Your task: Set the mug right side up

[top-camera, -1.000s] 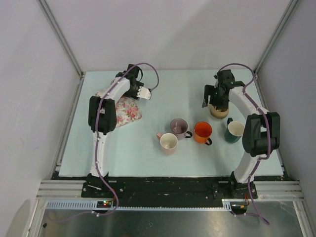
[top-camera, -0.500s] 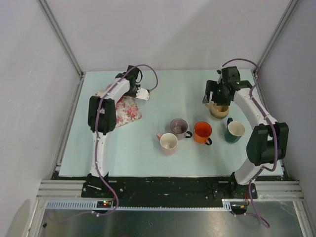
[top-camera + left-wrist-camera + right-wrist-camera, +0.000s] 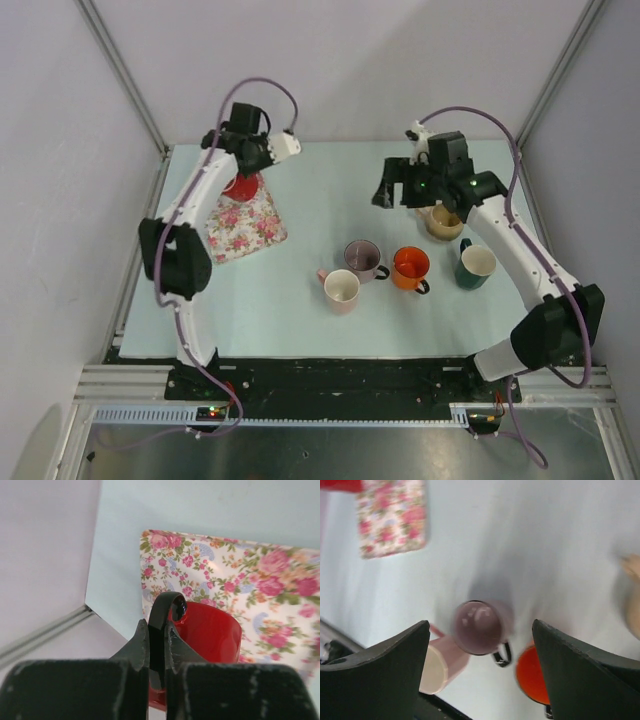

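Mug: a glossy red mug [image 3: 212,632], a smooth cylinder with a curved black handle [image 3: 164,611], hung over the floral cloth at the table's far left; its tilt, and whether it touched the cloth, could not be told.
Left gripper: the left gripper [image 3: 156,639] had its dark jaws pinched on the handle's loop.
Cloth: the floral cloth [image 3: 247,227], a flat rectangle printed with pink roses, lay on the matte, pale blue-green table [image 3: 330,190].
Right gripper: the right gripper [image 3: 396,192] hovered above the table with its broad black fingers [image 3: 395,672] spread wide around nothing; its wrist view was blurred.
Around: five upright mugs stood right of centre, well apart from the cloth: a pink mug [image 3: 341,289], a mauve mug [image 3: 360,258] just behind it, an orange mug [image 3: 410,267], a dark green mug [image 3: 475,263], and a tan mug [image 3: 444,224] partly hidden by the right arm.
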Available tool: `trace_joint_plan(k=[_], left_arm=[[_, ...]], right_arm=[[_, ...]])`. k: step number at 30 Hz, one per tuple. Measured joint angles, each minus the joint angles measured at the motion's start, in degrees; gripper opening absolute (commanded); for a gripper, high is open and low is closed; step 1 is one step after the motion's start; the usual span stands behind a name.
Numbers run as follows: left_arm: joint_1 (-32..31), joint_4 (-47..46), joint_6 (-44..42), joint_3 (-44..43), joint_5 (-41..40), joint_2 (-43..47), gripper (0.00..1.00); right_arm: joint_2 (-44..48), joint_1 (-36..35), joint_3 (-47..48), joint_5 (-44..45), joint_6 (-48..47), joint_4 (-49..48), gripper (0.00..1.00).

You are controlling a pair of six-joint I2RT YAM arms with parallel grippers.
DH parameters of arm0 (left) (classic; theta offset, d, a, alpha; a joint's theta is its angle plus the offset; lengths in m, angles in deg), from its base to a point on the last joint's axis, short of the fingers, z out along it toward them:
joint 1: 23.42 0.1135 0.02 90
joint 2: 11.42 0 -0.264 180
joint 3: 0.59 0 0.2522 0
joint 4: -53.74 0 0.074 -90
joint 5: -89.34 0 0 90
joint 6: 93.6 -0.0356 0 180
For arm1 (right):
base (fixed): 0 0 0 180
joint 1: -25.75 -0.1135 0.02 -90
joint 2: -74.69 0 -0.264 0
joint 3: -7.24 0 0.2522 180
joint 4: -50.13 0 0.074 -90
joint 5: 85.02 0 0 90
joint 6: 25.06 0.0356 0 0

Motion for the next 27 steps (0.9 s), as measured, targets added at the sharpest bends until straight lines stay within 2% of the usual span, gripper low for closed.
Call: trace_joint_plan(k=[4,7,11,19,27], left_arm=[[0.0,0.1,11.4,3.0,6.1,11.7,0.00],[0.0,0.5,19.6,4.7,13.6,19.6,0.00],[0.0,1.2,29.2,5.0,24.8,26.3,0.00],[-0.1,2.3,41.6,5.0,42.9,28.9,0.00],[-0.2,2.8,45.8,2.1,49.2,28.7,0.00]], right_arm=[[2.5,-8.0,0.0,-4.9,0.9,-5.7,0.98],[2.6,-12.9,-0.1,-9.5,3.2,-11.8,0.99],[2.6,-15.6,-1.5,-14.8,9.4,-22.3,0.99],[-0.4,-17.9,-2.2,-19.7,21.0,-40.9,0.98],[-2.2,-20.6,-2.3,-20.3,25.1,-44.4,0.92]])
